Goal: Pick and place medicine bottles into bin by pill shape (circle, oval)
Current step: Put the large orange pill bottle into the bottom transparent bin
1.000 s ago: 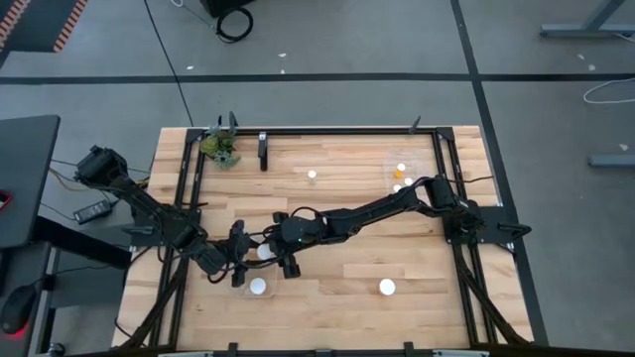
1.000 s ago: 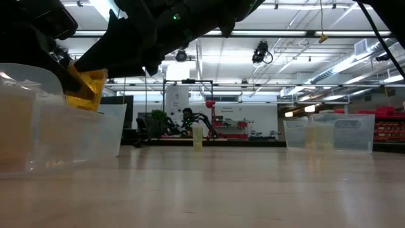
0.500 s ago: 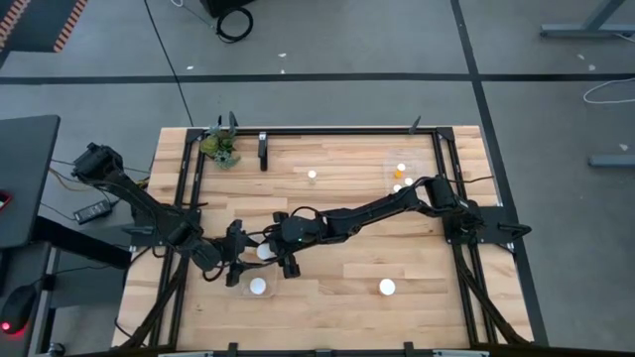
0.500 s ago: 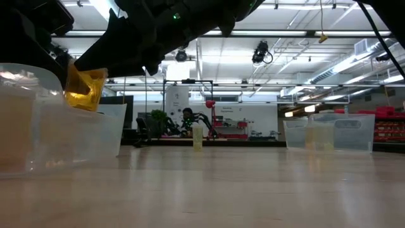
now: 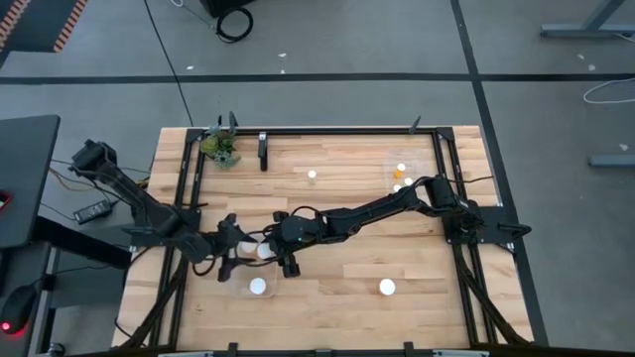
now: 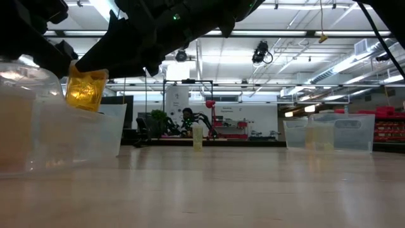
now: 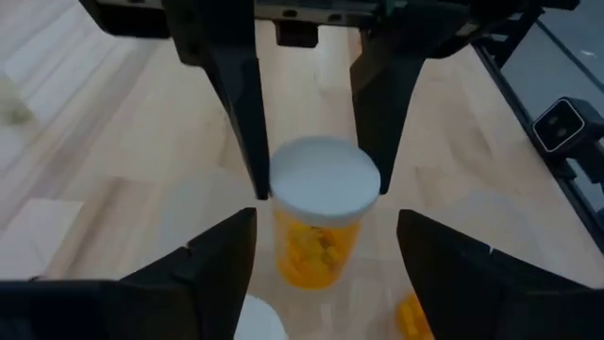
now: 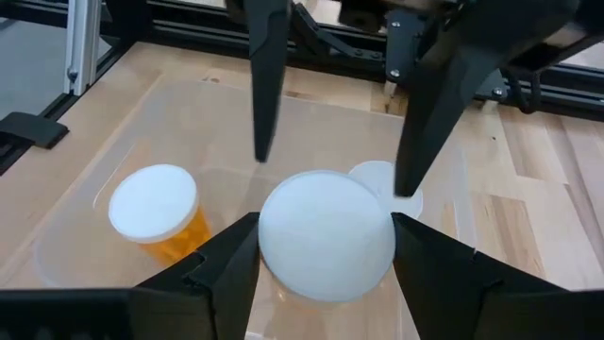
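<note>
Firstly, at the left side of the table, the left gripper is seen low over the wood, and its fingers are held apart: in the left wrist view they stand clear of the bottle on both sides and nothing is clamped by them. Just to the right of it, an amber medicine bottle with a white cap is gripped by the right gripper, whose two fingers are pressed against the cap from both sides. This bottle is held upright in the air above a clear bin, between the two grippers, which face each other closely. Inside this bin a second bottle is seen, standing upright, and another white cap is partly hidden behind the held one.

Further right, the right arm is stretched across the table from its base at the right edge. One bottle is found alone on the wood near the far side, and one more near the front side. At the far right a second clear bin is placed, and a few bottles are seen in it.
</note>
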